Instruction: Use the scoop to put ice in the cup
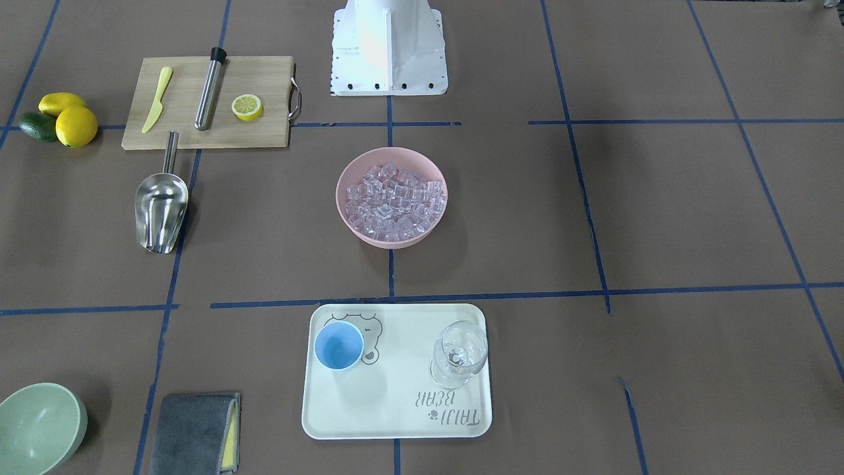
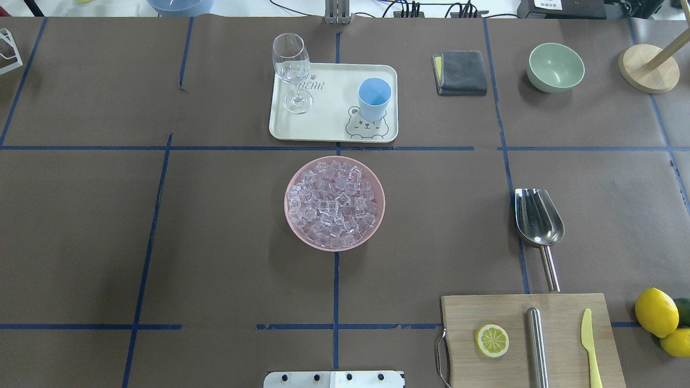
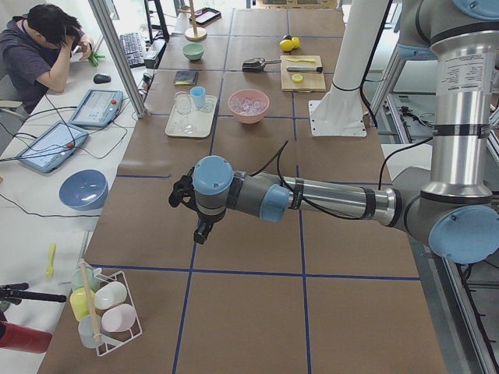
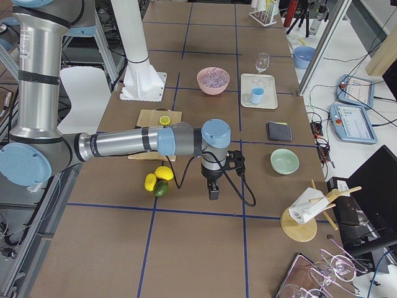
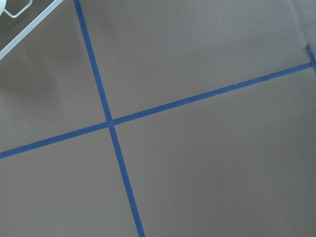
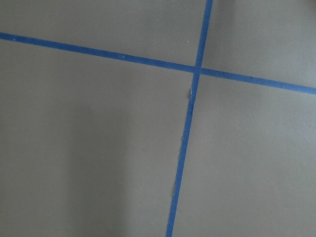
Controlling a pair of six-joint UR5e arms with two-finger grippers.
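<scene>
The ice [image 2: 334,205] is heaped in a pink bowl [image 2: 287,202] at the table's middle. The light-blue cup [image 2: 373,98] stands upright and looks empty on a white tray [image 2: 334,116] beyond the bowl. The steel scoop [image 2: 538,218] lies on the table to the bowl's right, handle toward the cutting board. Both arms hover far from these things. The left gripper [image 3: 204,232] shows only in the exterior left view and the right gripper [image 4: 213,192] only in the exterior right view, so I cannot tell whether either is open or shut. Both wrist views show only brown table cover and blue tape, save for a white object's edge in the left one's corner.
A stemmed glass [image 2: 291,70] shares the tray. The cutting board [image 2: 560,345] carries a lemon half [image 2: 491,340], a steel cylinder [image 2: 536,345] and a yellow knife [image 2: 590,345]. Lemons [image 2: 656,312], a green bowl [image 2: 556,67] and a grey cloth [image 2: 461,72] lie on the right side. A person [image 3: 43,51] sits at the far bench.
</scene>
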